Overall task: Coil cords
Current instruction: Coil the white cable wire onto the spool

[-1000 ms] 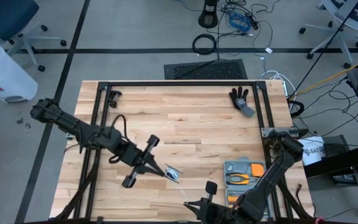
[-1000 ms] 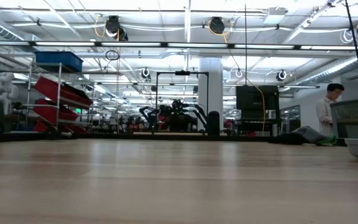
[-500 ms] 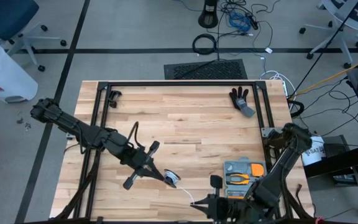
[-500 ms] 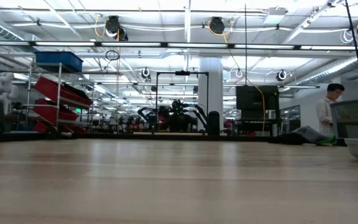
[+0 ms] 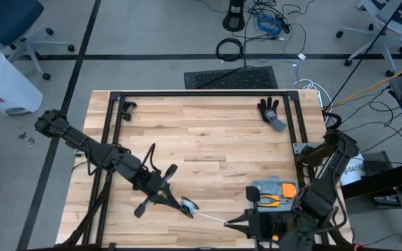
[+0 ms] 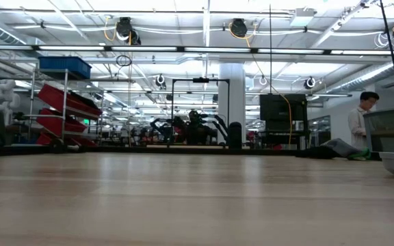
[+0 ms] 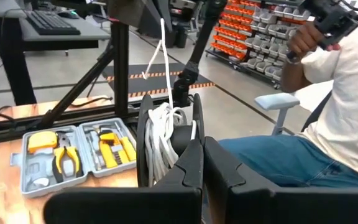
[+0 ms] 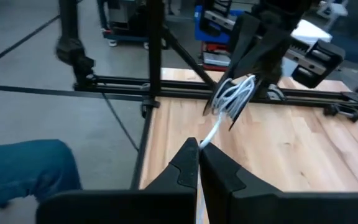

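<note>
Here, largest thing first:
Table [image 5: 208,139]: pale wood planks with a black frame on top; the low view shows bare wood, the glove and a grey container at the right, and the room beyond.
Left arm: reaches in from the table's left edge toward the near middle.
Right arm: comes from the table's right side and bends along the near edge.
Person [image 7: 328,106]: sits just past the table's near edge in a white shirt and blue trousers, one hand raised holding a dark object.
Tool case [image 5: 274,197]: open grey tray at the near right of the table; it holds yellow-handled pliers [image 7: 61,158] in one half and small yellow-and-black tools in the other.
Glove [image 5: 271,111]: black and grey, lying at the far right of the table, well apart from both arms.
Left gripper [image 5: 184,204]: near the table's front edge, fingers closed tight on the reel's rim.
Right gripper [image 5: 230,223]: at the near edge, just right of the left one, fingers pinched narrow on the cord.
Reel [image 7: 166,146]: round, black, two thin discs held upright, with white windings bunched loosely between them.
Cord [image 8: 213,132]: thin, white, string-like; it runs in a short taut line from the reel across to the right gripper.
</note>
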Robot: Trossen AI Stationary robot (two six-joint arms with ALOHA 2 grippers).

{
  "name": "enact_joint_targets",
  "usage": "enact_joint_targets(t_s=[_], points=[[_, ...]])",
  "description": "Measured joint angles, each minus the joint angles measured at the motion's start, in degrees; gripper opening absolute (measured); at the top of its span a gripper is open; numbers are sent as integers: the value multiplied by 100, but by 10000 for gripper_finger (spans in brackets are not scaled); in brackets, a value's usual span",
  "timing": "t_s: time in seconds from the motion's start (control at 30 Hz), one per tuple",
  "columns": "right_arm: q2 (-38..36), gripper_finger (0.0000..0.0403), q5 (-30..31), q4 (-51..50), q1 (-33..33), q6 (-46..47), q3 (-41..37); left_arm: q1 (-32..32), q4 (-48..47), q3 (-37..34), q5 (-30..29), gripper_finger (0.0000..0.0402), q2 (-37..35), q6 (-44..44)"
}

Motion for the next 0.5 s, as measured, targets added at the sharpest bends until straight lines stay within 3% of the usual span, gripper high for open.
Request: enact_joint_targets(t_s=[0.33,0.5], points=[[-34,0,-17,22,128,-147,-1,-36,-27,-1,1,2,0,7],[-33,0,370,163,-3,-779,-2,-59,-36,0,46,2,116,7]])
